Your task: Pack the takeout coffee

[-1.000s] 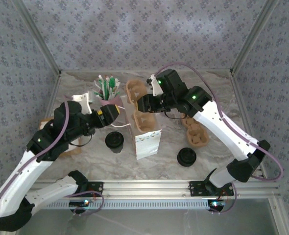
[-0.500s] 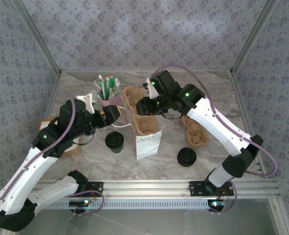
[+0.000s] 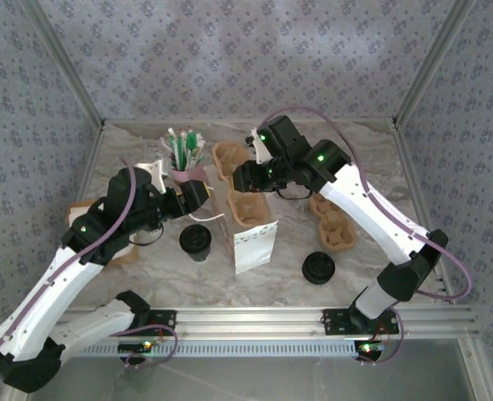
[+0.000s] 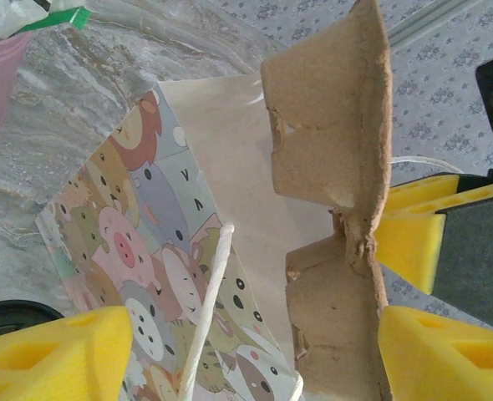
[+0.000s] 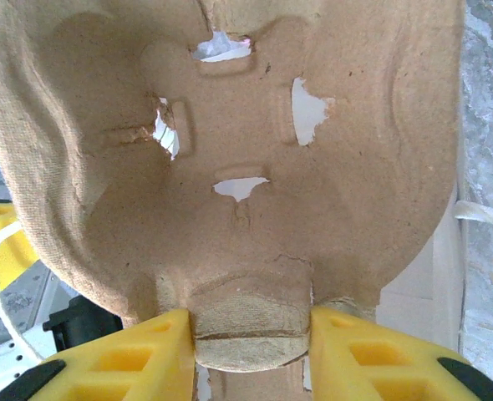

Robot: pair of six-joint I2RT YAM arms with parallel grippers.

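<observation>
Your takeout coffee (image 3: 195,241) stands upright on the counter (image 3: 280,284), just left of the paper bag (image 3: 253,244), not yet packed. From above you see mostly its black lid, hardly any cup wall. Expect it light, thin-walled and easy to crush, top-heavy if filled, with a lid that is likely only a press fit. Take it round the cup wall below the lid rim with a gentle squeeze, keep it upright, never lift by the lid. A second black round thing (image 3: 318,267) sits right of the bag: loose lids perhaps, can't be sure. The right gripper (image 5: 251,342) has its jaws pinching the middle bridge of a pulp carrier (image 5: 230,167), held at the bag's mouth. The left gripper (image 4: 255,351) has its jaws spread wide, the bag's printed wall and the carrier between them, gripping nothing visible.
</observation>
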